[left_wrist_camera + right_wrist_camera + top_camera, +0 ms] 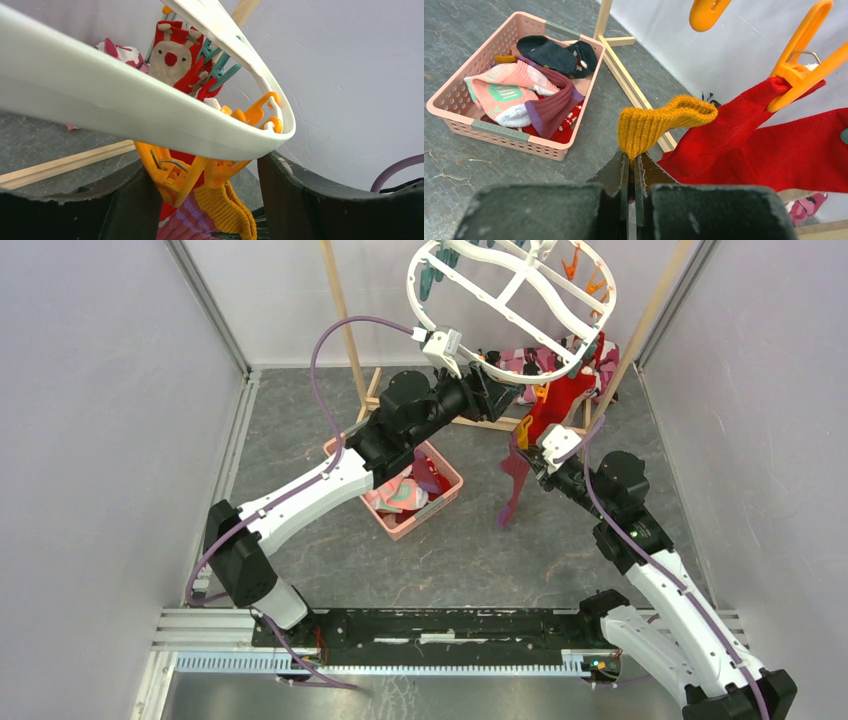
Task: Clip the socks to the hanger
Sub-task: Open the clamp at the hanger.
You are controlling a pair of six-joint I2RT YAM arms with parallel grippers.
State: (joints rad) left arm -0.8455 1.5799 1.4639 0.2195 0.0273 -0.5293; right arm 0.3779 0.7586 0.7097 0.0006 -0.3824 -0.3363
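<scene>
Under the hanger [100, 100], we clamp a sock [644, 127] in our right gripper [630, 160]; our left gripper [205, 172], jaws apart, may fumble the peg [167, 175].

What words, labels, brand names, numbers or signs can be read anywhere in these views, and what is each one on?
No readable text in any view.
pink sock in the basket: a teal patch, too blurred to tell whether it holds letters.
red sock on the hanger: a white face with a red nose, no letters.
mustard cuff: plain knit, no label.
</scene>
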